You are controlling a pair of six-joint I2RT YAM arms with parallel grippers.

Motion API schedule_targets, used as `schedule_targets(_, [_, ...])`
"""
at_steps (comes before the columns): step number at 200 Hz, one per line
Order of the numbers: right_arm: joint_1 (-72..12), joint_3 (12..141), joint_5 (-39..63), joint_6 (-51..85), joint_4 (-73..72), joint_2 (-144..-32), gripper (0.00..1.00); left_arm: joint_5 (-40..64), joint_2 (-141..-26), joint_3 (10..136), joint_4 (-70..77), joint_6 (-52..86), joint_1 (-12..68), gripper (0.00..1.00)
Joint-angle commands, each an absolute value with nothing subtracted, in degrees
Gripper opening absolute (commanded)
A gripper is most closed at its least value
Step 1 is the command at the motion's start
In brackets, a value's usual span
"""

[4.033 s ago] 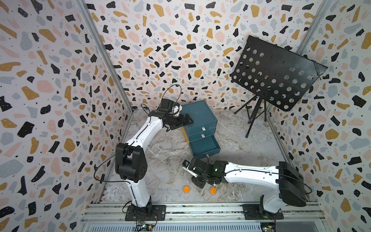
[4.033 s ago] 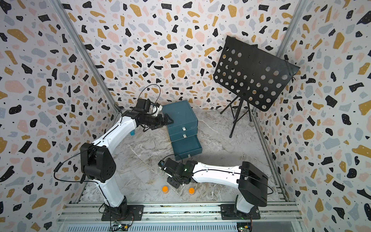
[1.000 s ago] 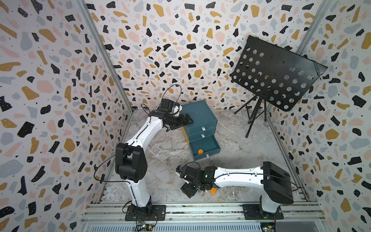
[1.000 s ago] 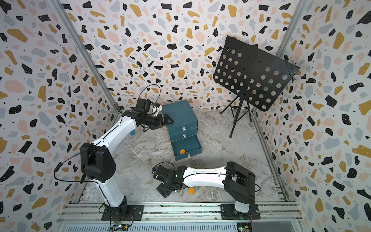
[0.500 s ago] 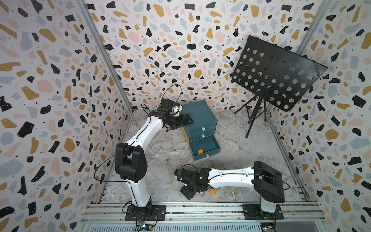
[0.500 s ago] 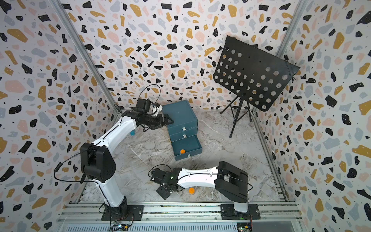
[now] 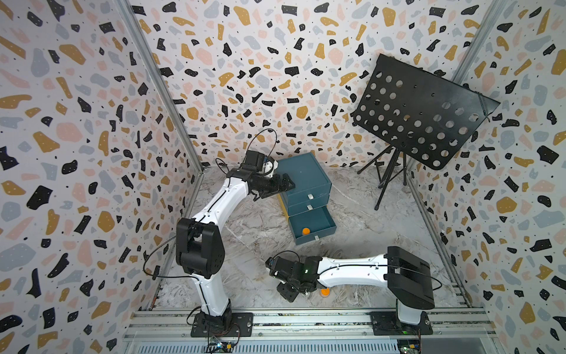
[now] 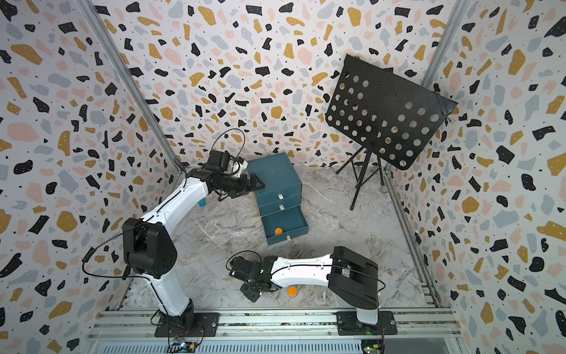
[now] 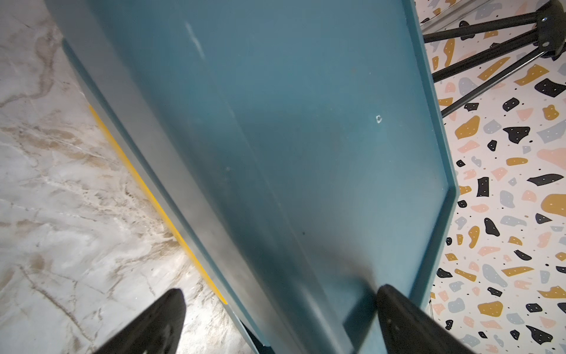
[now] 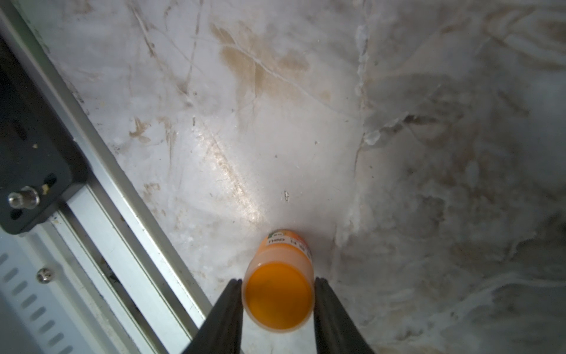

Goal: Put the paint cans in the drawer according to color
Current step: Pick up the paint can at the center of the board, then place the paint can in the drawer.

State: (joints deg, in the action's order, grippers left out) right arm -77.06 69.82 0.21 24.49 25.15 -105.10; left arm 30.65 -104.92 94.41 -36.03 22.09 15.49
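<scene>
Orange paint can (image 7: 305, 231) now in open bottom drawer (image 7: 318, 217), 12 o'clock; absent earlier. Right gripper (image 10: 277, 280) clamps another orange can (image 10: 278, 294), 6 o'clock. Left gripper (image 9: 280, 292) splayed at drawer box (image 7: 306, 180).

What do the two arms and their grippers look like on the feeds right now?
Both arms, left arm and right arm, have white shell links, boxy black joint housings and thin black cables looping outside. A small green light shows near the right wrist. The left gripper and right gripper have plain, tapering black fingers.
</scene>
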Motion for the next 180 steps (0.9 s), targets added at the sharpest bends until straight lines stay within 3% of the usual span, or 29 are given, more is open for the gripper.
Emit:
schedule_targets(1, [-77.4,71.3,-0.8,24.7,25.3,-104.8,0.33,28.0,-107.1,94.5,-40.7,20.7,15.8,1.0])
schedule_targets(23, [-77.4,70.6,-4.0,25.1,25.4,-102.5,0.24,27.9,-107.1,94.6,-40.8,20.7,15.7,1.0])
schedule_targets(66, [-76.2,71.3,-12.3,24.3,28.9,-95.9,0.19,27.9,-107.1,94.6,-40.7,20.7,15.8,1.0])
schedule_targets(124, [-64.8,68.7,-12.7,25.2,26.0,-86.7,0.16,28.1,-107.1,94.6,-40.9,20.7,15.8,1.0])
schedule_targets(180, [-53.0,69.6,-10.2,26.9,23.7,-88.2,0.16,28.1,-106.9,94.6,-40.8,20.7,15.8,1.0])
